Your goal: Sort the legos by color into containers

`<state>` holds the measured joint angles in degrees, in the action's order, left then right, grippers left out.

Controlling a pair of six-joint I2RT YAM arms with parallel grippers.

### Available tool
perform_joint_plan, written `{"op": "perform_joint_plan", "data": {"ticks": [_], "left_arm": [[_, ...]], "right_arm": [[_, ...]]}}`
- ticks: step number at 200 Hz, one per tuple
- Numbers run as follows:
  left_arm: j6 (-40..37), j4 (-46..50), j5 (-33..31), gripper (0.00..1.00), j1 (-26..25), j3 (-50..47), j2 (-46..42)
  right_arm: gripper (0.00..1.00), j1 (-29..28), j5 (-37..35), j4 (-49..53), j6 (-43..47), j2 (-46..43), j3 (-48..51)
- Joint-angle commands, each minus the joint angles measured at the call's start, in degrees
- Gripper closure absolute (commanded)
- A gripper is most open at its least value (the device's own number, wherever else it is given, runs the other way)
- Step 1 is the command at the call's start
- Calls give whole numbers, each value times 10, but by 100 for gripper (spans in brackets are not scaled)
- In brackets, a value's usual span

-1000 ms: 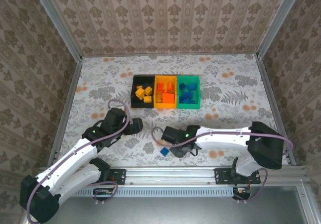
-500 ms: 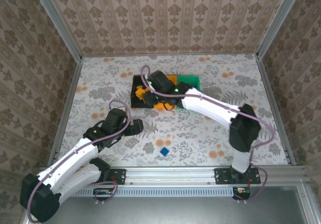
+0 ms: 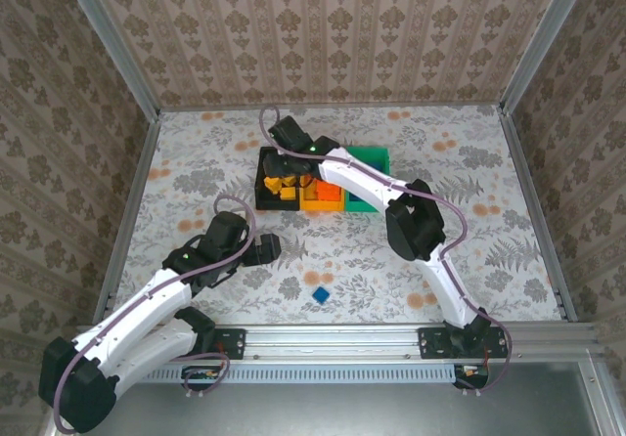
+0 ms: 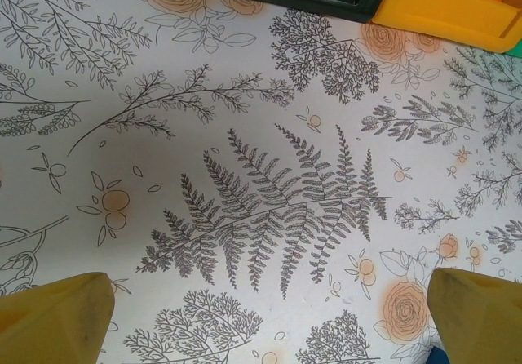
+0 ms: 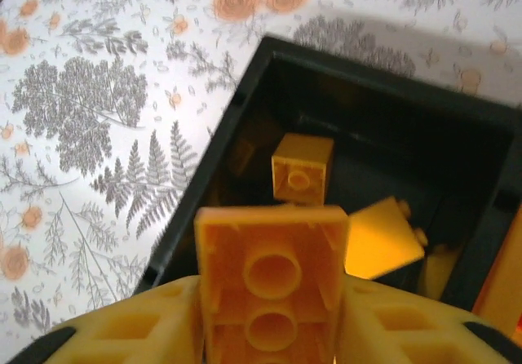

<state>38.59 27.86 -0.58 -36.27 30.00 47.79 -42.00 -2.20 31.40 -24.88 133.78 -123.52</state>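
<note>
Your right pincer (image 5: 269, 323) clamps a yellow-orange studded plastic brick (image 5: 269, 274) over the inside of the black plastic bin (image 5: 383, 127); release now and it should drop into the bin.

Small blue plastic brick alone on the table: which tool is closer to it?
Left. The left tool sits just behind and left of the small blue plastic brick; the right tool is far back over the black plastic bin, gripping a yellow-orange studded brick.

bright, even light w/ soft shadows; black bin (image 5: 391, 115) interior dim, close-up fingers (image 5: 122, 327) slightly blurred.
</note>
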Motion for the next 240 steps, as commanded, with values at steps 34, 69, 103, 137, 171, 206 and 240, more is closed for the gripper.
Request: {"op": "perform_joint_plan", "data": {"ticks": [34, 69, 103, 137, 171, 206, 240], "left_arm": [[-23, -5, 22, 0, -5, 10, 32], [-52, -22, 18, 0, -49, 50, 103], [-104, -10, -12, 1, -152, 134, 239], [-144, 20, -28, 6, -233, 201, 357], [-147, 41, -23, 7, -281, 221, 395], [-132, 60, -6, 12, -316, 225, 434], [-124, 60, 0, 19, -329, 229, 460]], "right_arm": [[20, 10, -22, 9, -23, -23, -39], [17, 15, -35, -85, -40, -148, 136], [16, 18, -45, -126, -46, -275, 319], [15, 31, -58, -147, -58, -394, 485], [14, 52, -61, -157, -76, -492, 606], [13, 63, -74, -153, -77, -560, 666], [13, 84, -82, -148, -76, -597, 685]]}}
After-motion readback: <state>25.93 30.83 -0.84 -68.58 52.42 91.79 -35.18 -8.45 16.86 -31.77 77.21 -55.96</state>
